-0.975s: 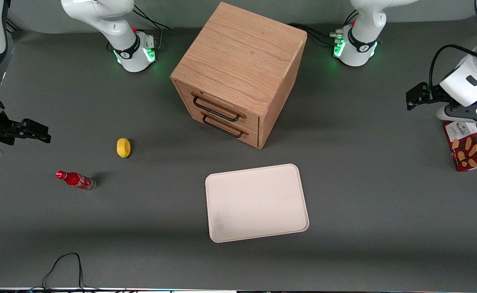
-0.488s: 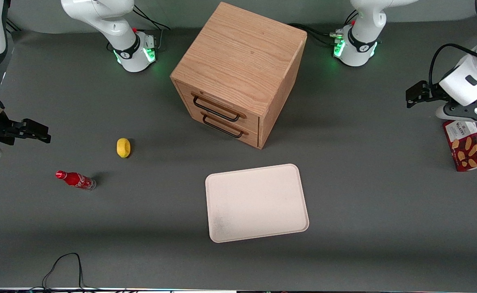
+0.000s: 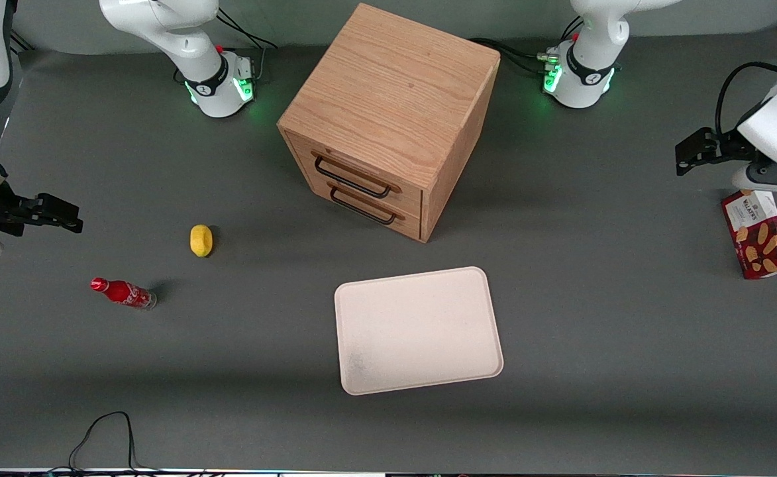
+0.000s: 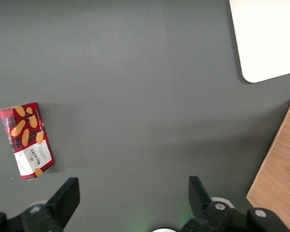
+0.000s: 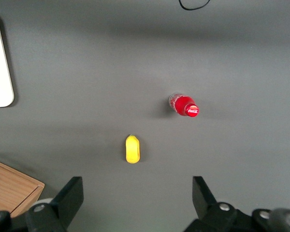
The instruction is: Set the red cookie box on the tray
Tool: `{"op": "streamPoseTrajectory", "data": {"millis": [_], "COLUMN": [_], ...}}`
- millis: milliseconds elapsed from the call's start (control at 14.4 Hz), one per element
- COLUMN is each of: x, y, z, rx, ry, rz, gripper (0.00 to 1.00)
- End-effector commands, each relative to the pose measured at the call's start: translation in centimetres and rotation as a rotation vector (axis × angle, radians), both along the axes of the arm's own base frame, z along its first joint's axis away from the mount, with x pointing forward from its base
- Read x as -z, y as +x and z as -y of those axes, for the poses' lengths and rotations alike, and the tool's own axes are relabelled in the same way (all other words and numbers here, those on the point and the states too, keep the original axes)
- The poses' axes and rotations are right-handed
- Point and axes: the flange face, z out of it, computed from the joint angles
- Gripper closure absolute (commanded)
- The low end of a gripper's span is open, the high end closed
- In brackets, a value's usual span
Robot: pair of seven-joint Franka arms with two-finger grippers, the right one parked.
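Left wrist view shows the claw [image 4: 130, 198] wide open, holding nothing, above the tabletop [image 4: 135, 87]. Front view shows the red cookie box [image 3: 759, 234] at its right edge, the tray [image 3: 418, 329] lower middle, and a wooden drawer cabinet [image 3: 388, 119] at top middle.

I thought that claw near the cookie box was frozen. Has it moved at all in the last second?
Yes. The gripper, fingers open, has risen slightly, still near the red cookie box, which has stayed put on the table, uncovering the box's top edge.
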Motion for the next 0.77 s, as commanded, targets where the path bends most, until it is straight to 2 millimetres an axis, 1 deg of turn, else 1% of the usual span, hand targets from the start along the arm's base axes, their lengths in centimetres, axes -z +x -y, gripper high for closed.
{"op": "streamPoseTrajectory", "data": {"millis": [0, 70, 139, 279, 348, 488, 557, 627, 697], "x": [-1.0, -1.0, -1.3, -1.3, -2.0, -2.4, -2.5, -2.2, -1.8], "y": [-0.1, -0.2, -0.1, 2.3, 3.2, 6.2, 7.1, 7.1, 6.9], "z": [-1.7, -2.9, -4.9, -8.1, -11.3, -17.3, -20.1, -23.3, -26.1], "rx": [0.008, 0.001, -0.021, -0.003, 0.014, 0.088, 0.096, 0.083, 0.084], "ry": [0.009, 0.008, 0.004, 0.007, 0.032, 0.063, 0.067, 0.059, 0.057], "rz": [-0.004, -0.013, 0.0, -0.002, 0.012, 0.032, 0.035, 0.025, 0.025], "gripper": [0.0, 0.0, 0.01, 0.01, 0.01, 0.01, 0.01, 0.01, 0.01]}}
